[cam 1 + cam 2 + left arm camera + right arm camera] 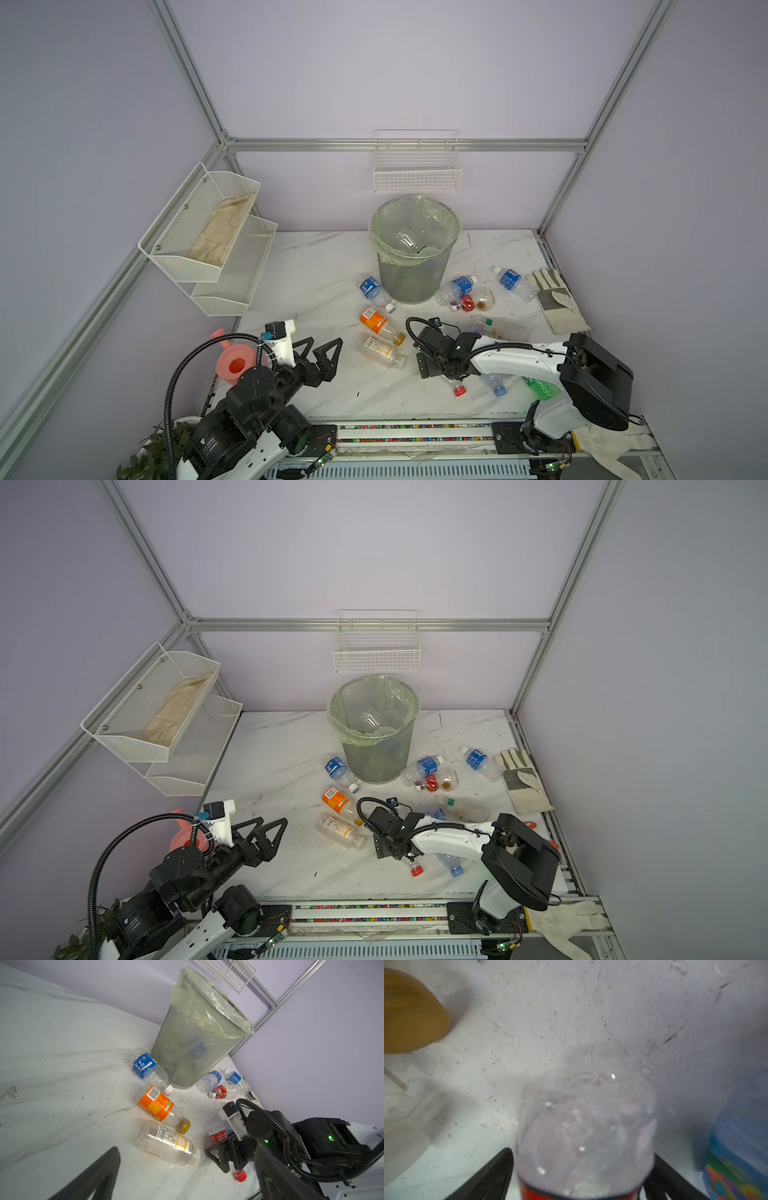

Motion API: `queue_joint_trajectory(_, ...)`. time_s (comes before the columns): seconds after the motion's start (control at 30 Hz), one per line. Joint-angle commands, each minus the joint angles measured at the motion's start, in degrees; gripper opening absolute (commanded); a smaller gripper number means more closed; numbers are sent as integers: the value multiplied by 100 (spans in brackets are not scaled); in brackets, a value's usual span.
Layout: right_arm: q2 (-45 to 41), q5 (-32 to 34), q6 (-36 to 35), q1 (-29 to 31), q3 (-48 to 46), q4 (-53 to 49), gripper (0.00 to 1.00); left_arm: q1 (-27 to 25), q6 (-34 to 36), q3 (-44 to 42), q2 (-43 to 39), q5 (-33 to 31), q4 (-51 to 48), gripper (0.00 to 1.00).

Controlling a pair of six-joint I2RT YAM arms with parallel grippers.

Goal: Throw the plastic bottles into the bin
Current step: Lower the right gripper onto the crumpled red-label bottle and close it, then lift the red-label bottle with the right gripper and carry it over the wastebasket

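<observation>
Bin [415, 274]: grey wire mesh; liner [380, 249] pale translucent green
Tabletop [316, 266]: white, grey marble veining, dark scuffs
Blue-label bottle [371, 287]: clear body, white characters on blue, white cap
Orange-label bottle [373, 320]: clear, white barcode patch, yellow cap
Red-label bottle [218, 1136]: clear, red cap
Green-tinted bottle [542, 388]: bright green
Watering can [232, 365]: pink
Rack [187, 266]: white mesh
Walls [374, 83]: pale lilac

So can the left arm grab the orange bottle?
Probably yes. The left gripper is open and empty, and bare table lies between it and the orange bottle; nothing blocks it.
</observation>
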Motion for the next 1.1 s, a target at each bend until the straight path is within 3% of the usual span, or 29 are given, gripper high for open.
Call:
queue_joint_trajectory(0.0,114,65,107,17,73,-41,90,-18,192,6,50,-73,60,98)
queue_joint_trajectory(0.37,-171,83,137,58,241,-237,49,-20,277,61,27,-123,-26,99)
queue_joint_trajectory(0.57,-890,-47,139,78,283,-204,37,-19,346,170,-16,-106,-106,99)
queue_joint_trajectory(1.07,-1857,205,-110,278,1846,-1011,36,-16,542,241,-34,-100,-127,99)
